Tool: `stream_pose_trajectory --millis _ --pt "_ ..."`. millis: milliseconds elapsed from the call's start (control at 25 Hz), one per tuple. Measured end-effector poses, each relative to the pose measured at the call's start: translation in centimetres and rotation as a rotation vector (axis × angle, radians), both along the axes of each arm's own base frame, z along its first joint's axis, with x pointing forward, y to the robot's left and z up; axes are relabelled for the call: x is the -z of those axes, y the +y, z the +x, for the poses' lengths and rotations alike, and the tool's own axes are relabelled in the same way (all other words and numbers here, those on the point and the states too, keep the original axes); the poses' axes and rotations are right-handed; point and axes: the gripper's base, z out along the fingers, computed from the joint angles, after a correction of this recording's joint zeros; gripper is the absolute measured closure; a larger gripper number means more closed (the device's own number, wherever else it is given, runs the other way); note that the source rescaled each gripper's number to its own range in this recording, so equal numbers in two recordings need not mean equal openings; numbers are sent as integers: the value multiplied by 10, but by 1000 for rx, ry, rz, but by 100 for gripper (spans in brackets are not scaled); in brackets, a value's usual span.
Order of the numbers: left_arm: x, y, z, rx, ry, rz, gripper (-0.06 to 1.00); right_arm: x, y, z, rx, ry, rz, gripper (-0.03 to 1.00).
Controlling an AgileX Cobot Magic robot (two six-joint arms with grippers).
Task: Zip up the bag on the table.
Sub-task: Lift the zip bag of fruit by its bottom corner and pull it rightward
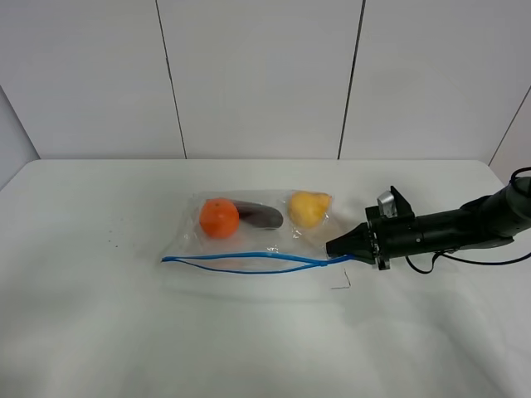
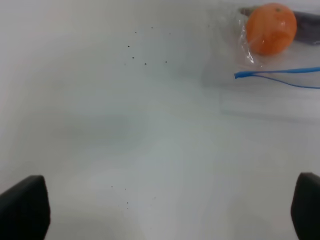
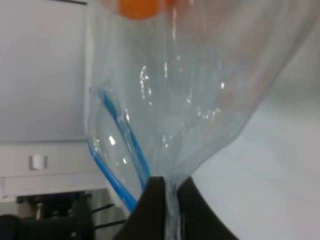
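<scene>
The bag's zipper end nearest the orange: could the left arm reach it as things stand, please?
Probably yes. The left gripper is open, and only table shows between it and that blue zipper end; the right gripper pinches the bag at the far corner, out of the way.

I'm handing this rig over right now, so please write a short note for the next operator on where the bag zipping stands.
Grippers: the right gripper is shut on the bag, pinching the corner at the near end of its blue zipper strip. The left gripper is open over the bare table, short of the bag's orange end, touching nothing.
Things: the bag lies mid-table with the orange, eggplant and pear inside.
Done: corner pinched.
Left: the strip's two halves gape apart, so the bag is not yet zipped.
</scene>
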Motion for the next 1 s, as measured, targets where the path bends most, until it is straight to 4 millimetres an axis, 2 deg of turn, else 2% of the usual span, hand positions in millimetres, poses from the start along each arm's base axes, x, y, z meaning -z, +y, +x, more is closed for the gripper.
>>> stream_pose_trajectory --millis 240,520,880,1000 --pt "0 0 0 0 0 0 -6 -6 0 -1 -10 18 -1 97" --pt "0 0 0 0 0 0 -6 -38 0 0 -13 -42 -3 97" --pt "0 0 0 0 -3 0 -6 -58 0 -2 -23 -78 -18 97" --pt "-9 -3 -2 19 -46 -30 -5 -68 0 -3 -22 -93 -22 97"
